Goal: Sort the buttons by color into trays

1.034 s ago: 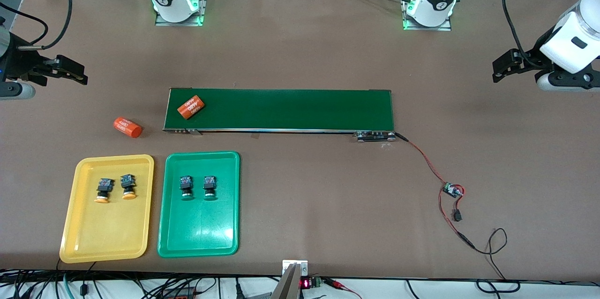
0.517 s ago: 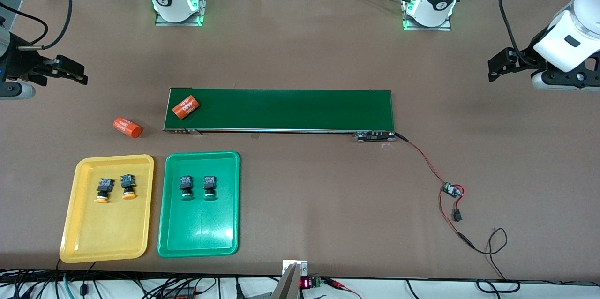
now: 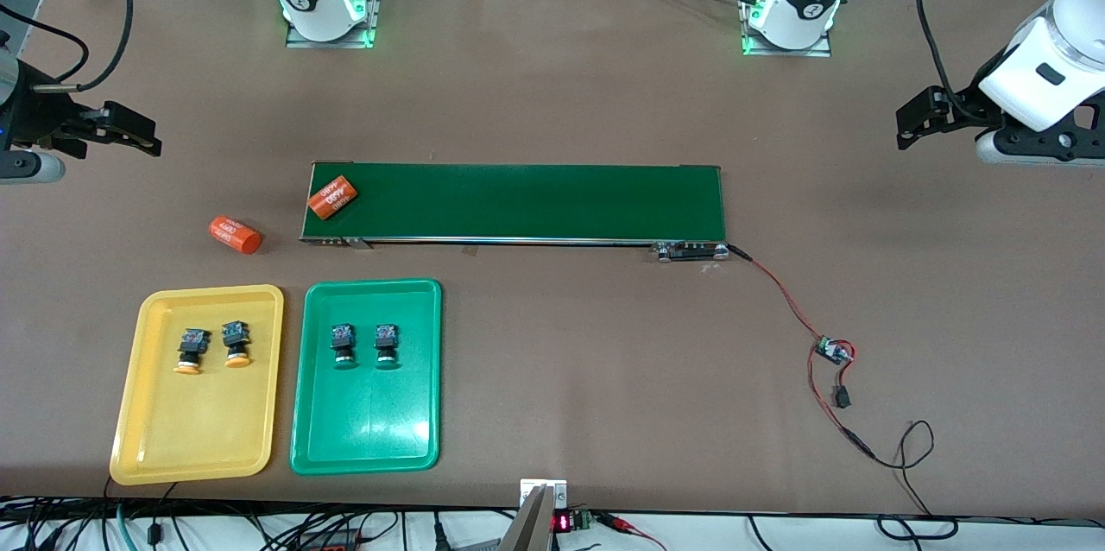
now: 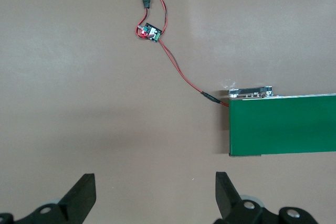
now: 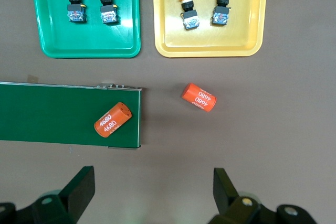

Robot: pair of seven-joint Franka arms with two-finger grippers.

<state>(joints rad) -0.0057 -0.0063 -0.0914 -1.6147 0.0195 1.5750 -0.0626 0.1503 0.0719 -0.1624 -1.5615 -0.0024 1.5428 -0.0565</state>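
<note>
Two yellow-orange buttons [image 3: 191, 351] [image 3: 236, 344] lie side by side in the yellow tray [image 3: 129, 413]. Two green buttons [image 3: 344, 346] [image 3: 386, 345] lie in the green tray [image 3: 423, 413] beside it. The right wrist view shows both trays, green tray [image 5: 52, 40] and yellow tray [image 5: 210, 45], with the buttons in them. My right gripper [image 3: 154, 139] [image 5: 152, 190] hangs open and empty over bare table at the right arm's end. Off the belt's other end, my left gripper [image 3: 902, 121] [image 4: 156, 192] is open with nothing in it.
A long dark-green belt [image 3: 535, 201] lies mid-table, farther from the front camera than the trays. One orange cylinder [image 3: 332, 196] lies on the belt's end toward the right arm; another orange cylinder [image 3: 235, 235] lies on the table beside it. A red cable with a small board [image 3: 833, 351] trails from the belt's other end.
The orange cylinder on the belt has travelled toward the belt's end at the right arm's side. The left arm has shifted slightly. The right arm is still.
</note>
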